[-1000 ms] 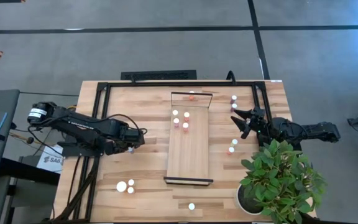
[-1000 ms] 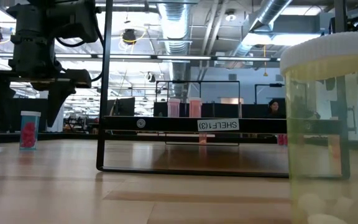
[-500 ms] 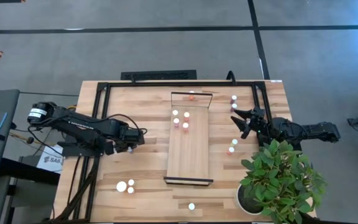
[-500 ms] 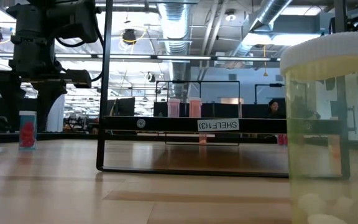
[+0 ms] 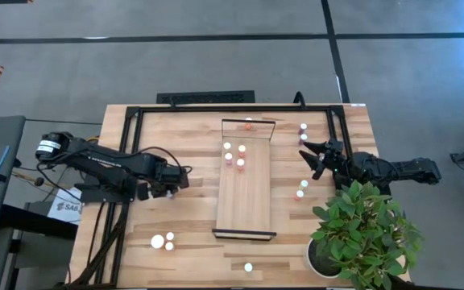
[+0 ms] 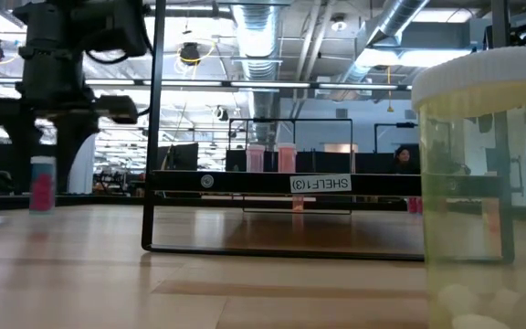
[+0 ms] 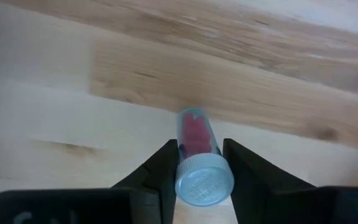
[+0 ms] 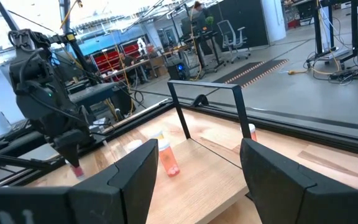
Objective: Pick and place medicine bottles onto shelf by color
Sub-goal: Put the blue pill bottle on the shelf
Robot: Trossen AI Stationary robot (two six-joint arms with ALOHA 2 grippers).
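Overhead, table-level, two wrist views

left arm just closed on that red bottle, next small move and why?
Probably lift it straight up. The left gripper has its fingers pressed on both sides of the red bottle, just under its cap, off to the shelf's left. It needs height to clear the shelf's left edge.

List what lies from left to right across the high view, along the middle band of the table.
Left gripper shut on a red medicine bottle → four bottles standing on the shelf → right gripper, open → potted plant at the right edge.
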